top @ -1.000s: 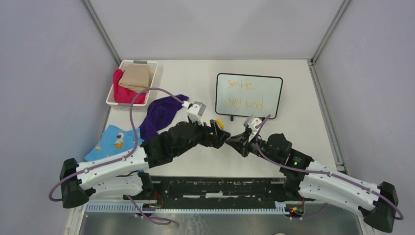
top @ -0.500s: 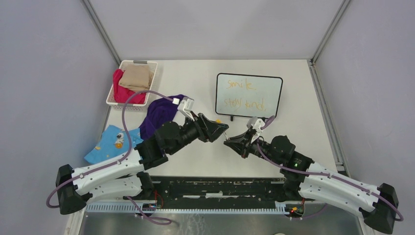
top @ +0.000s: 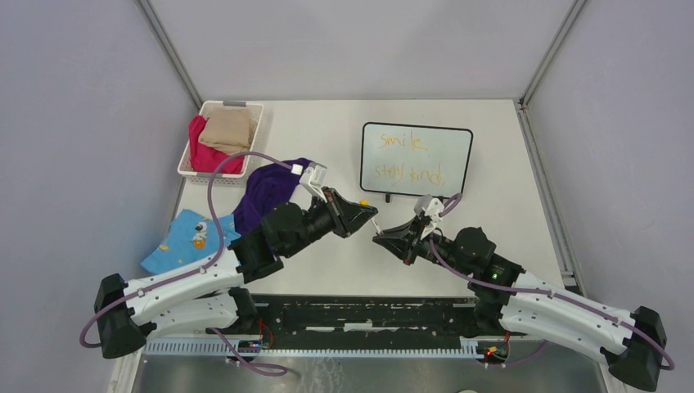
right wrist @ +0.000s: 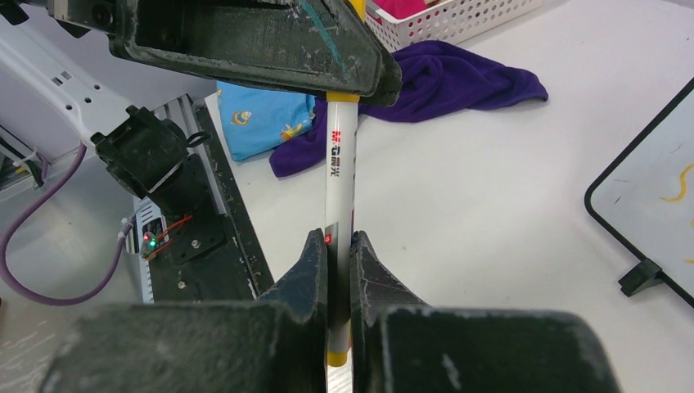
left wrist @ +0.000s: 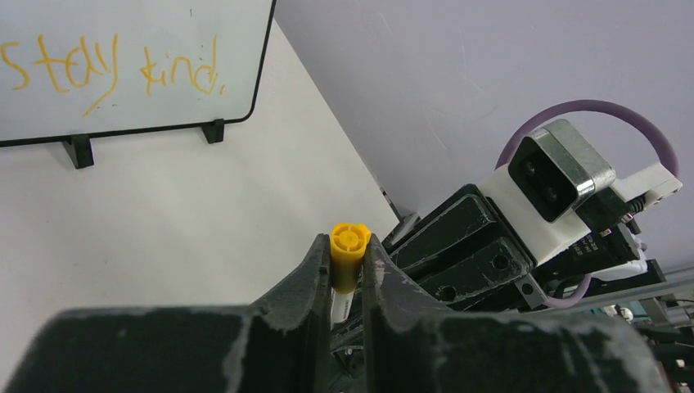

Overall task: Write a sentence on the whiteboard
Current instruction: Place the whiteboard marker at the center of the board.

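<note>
Left fingers (left wrist: 314,266): clamped on the yellow cap (left wrist: 348,246) of a white marker (right wrist: 339,164).
Right fingers (right wrist: 311,270): clamped on the marker's barrel.
Left arm (top: 205,274), right arm (top: 556,299): raised high, meeting tip to tip over the desk (top: 327,131).
Whiteboard (top: 448,147): upright, slightly right of centre, bearing the orange sentence (top: 409,173).

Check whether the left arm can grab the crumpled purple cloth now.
Probably not yet: the left gripper is shut on the yellow cap of the white marker that the right gripper holds. Otherwise the purple cloth lies uncovered beside that arm.
</note>
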`<state>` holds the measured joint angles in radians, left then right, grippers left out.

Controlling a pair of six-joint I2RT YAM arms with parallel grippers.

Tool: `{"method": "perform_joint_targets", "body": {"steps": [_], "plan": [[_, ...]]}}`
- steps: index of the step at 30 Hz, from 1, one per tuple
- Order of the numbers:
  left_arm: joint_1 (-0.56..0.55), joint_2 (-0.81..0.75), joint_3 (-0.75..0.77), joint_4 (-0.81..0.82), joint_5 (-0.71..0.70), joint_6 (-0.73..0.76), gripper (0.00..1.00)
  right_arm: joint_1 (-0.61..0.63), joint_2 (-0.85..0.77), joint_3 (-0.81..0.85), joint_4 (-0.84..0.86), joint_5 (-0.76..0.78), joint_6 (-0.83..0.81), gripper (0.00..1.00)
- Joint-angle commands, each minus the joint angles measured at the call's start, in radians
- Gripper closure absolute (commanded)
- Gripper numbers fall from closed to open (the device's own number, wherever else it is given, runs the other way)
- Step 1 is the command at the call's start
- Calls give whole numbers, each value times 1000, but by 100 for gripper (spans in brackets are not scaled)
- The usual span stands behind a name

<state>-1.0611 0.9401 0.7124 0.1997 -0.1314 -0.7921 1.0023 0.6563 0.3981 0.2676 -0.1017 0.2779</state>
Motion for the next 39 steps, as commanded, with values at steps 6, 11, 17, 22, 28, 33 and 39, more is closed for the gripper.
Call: {"method": "perform_joint_targets", "body": {"steps": [6,11,17,22,28,33,39], "plan": [[-5,44,-36,89,63,-74,98,5,1,14,84,12,7,100],[-4,1,-22,40,28,-48,98,5,11,57,-10,-14,-27,74],[-4,-62,-7,-24,-15,-6,98,3,26,129,-102,3,-66,42],[-4,-85,-4,-45,-16,7,98,4,52,177,-118,20,-68,46],[-5,-90,-6,-46,-8,8,98,4,100,196,-89,-16,-47,55],[-5,-90,-7,-46,-2,12,98,4,107,189,-73,-27,-39,75],[-5,-108,10,-152,-109,32,45,3,88,179,-143,42,-81,100]]}}
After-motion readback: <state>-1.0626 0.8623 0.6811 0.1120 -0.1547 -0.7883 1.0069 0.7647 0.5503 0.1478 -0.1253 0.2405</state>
